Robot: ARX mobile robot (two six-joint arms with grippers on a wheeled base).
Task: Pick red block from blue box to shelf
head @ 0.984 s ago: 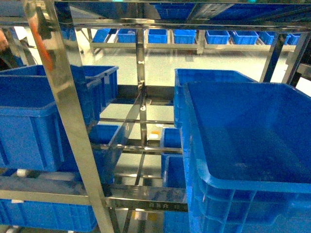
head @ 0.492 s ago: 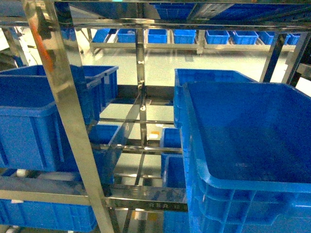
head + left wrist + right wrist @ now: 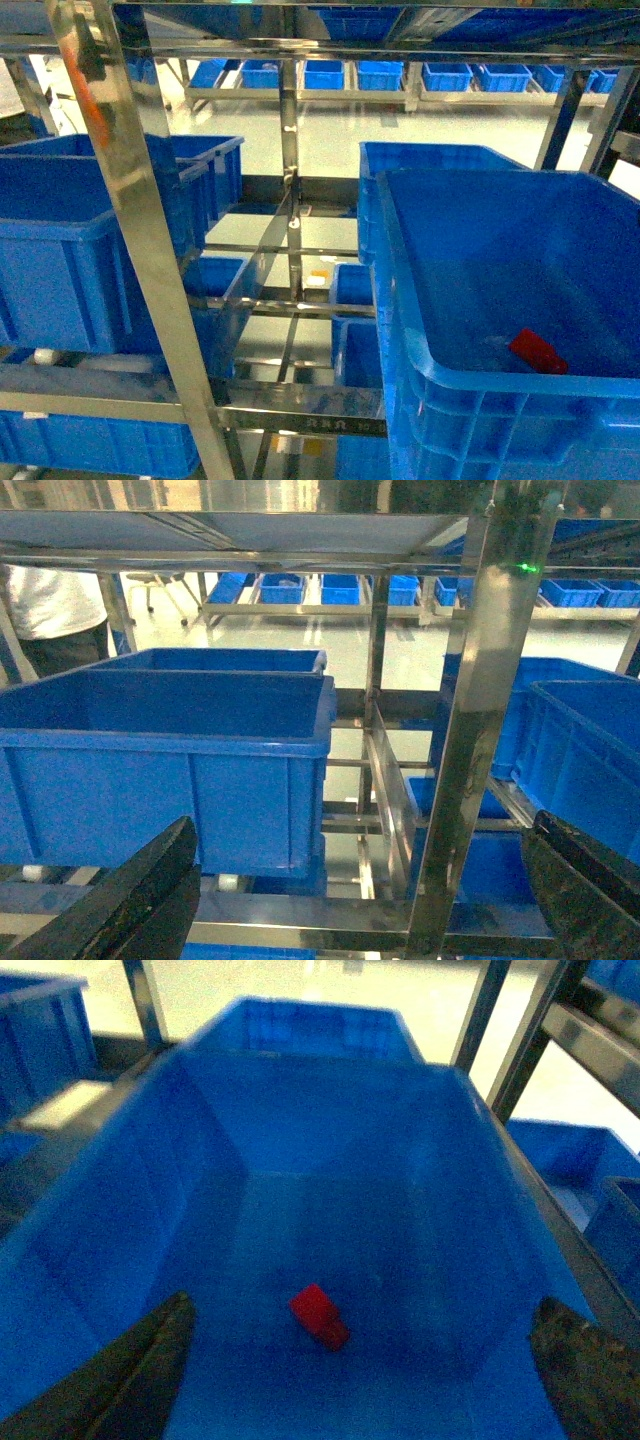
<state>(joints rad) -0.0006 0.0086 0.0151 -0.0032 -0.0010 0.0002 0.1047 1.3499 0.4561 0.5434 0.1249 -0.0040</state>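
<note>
The right gripper (image 3: 360,1380) hovered above the near end of a large dark blue ribbed plastic crate (image 3: 120,1220), its 2 dark fingers (image 3: 140,1380) spread wide apart and holding nothing. The left gripper (image 3: 360,900) was likewise open and empty, with both fingers (image 3: 120,900) at the lower corners of its view, facing the shiny stainless-steel shelf (image 3: 470,730).

The small glossy red plastic block (image 3: 319,1315) lay on the crate floor, roughly midway between the right fingers and well apart from every wall. In the head view the red block (image 3: 538,351) showed near the front middle of the crate (image 3: 400,300). The crate appeared dark blue rather than turquoise.

Handling judgement:
1. The red block looked rigid and very light, so lifting force should be minimal.
2. Its glossy faces were probably slippery; an off-centre pinch could squirt it sideways.
3. It sat skewed to the crate walls, so the wrist would likely need rotation to meet 2 flat opposite sides.
4. The best hold seemed to be across the flat side faces, low on the body, not on the corners. Blur prevented telling which way any stud faced.

Beyond, 2 more blue crates (image 3: 170,750) stood on the shelf at the left, with further rows of blue crates (image 3: 380,72) in the distance.
</note>
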